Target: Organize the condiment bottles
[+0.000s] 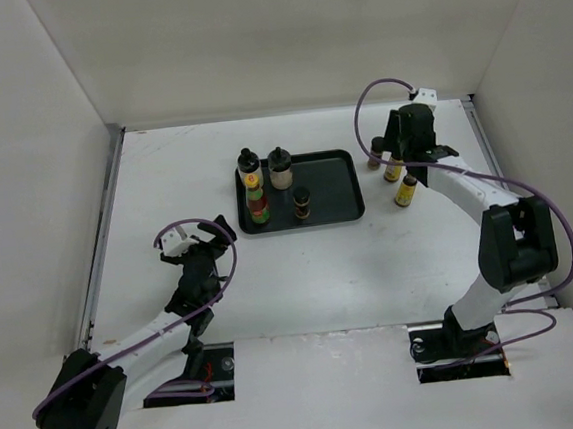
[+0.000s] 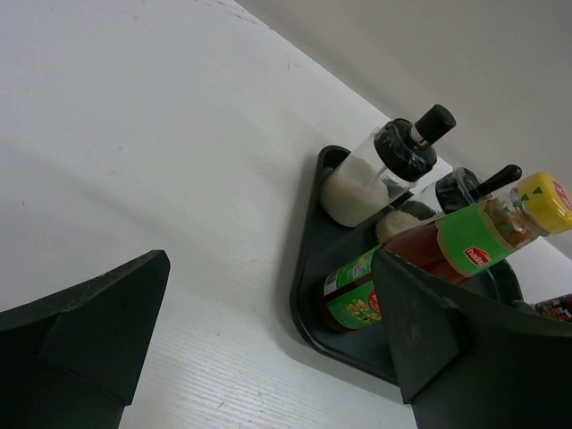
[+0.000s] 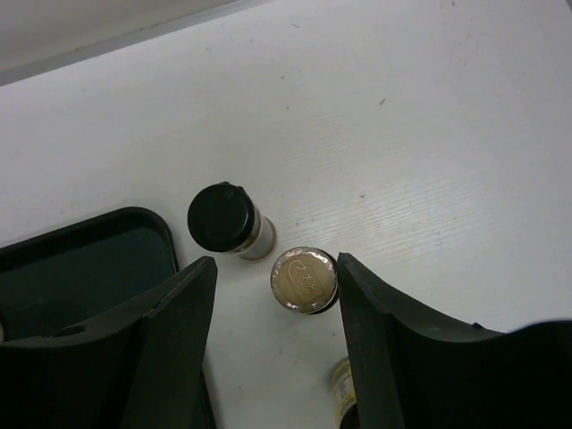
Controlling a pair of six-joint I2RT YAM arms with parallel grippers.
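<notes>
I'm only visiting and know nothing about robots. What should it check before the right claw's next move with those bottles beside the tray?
1. Gold-topped bottle sits between the right gripper's fingers: ok.
2. Firm grip on that bottle: not ok, a gap shows on one side.
3. Black-capped bottle out of the fingers' way: cannot tell, it stands very near one fingertip.
4. Free room on the tray: ok, its right part is bare.
5. Left gripper open, empty and away from the bottles beside the tray: ok.
</notes>
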